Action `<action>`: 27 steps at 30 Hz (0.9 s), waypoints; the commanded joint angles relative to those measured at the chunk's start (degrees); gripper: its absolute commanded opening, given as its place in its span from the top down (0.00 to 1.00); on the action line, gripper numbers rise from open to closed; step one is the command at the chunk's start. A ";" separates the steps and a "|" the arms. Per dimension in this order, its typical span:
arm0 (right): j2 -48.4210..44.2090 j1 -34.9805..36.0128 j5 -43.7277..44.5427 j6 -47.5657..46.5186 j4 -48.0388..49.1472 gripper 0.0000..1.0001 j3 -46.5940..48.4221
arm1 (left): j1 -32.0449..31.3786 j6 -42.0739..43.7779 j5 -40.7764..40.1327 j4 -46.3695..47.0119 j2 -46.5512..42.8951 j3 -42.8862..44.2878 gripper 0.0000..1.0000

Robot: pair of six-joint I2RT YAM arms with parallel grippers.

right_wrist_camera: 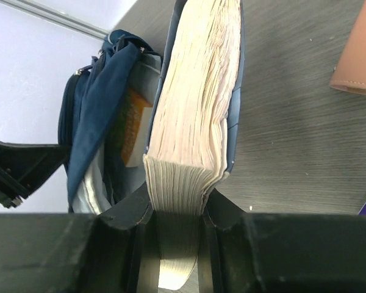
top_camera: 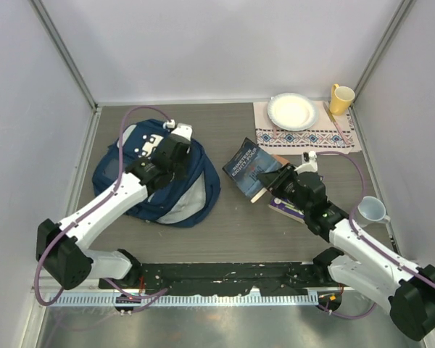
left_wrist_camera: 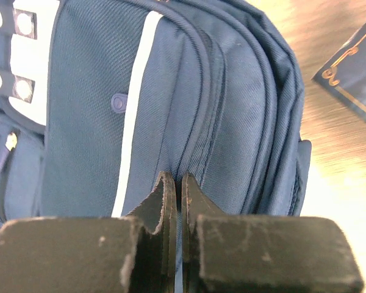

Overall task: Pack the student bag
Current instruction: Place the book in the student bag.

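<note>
The student bag (top_camera: 203,174), a large navy blue fabric backpack with pale stripe trim and light grey lining, lies slumped on the left half of the grey wood-grain table (top_camera: 232,232), its mouth facing right. It looks soft and floppy, so the opening will likely collapse unless its rim is held up. The stitched zip edge is the best place to hold, since loose cloth would slide or bunch.

The left gripper (left_wrist_camera: 175,183) is there, its fingers almost together and apparently pinched on a fold of fabric along that edge. In the right wrist view the mouth gapes, and an orange-covered item (right_wrist_camera: 134,125) shows inside against the lining.

To the right of the bag, near the table's middle, is a thick paper book with a dark blue cover (top_camera: 252,168). The right gripper (right_wrist_camera: 178,201) is clamped across its thickness at one end, page edges towards the camera. The block should be stiff and fairly heavy for a hold at one end, so it may droop or pivot, and the smooth cover could slip. Whether its far end touches the table I cannot tell.

At the far right stand a round white plate (top_camera: 293,111) on a patterned mat and a yellow mug (top_camera: 341,99)
</note>
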 commanded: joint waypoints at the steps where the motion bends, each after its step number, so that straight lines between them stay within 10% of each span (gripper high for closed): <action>1: -5.69 -0.68 -1.00 -0.64 6.34 0.98 2.71 | -0.12 2.49 5.20 1.50 -2.56 8.11 1.00; 10: -6.40 -3.50 -12.60 3.05 5.45 0.99 6.06 | 1.01 3.19 9.86 4.48 -5.36 9.53 1.00; 27: 9.41 -0.95 -26.32 17.99 31.91 0.99 1.84 | 8.40 -0.94 23.05 11.34 -8.36 9.09 1.00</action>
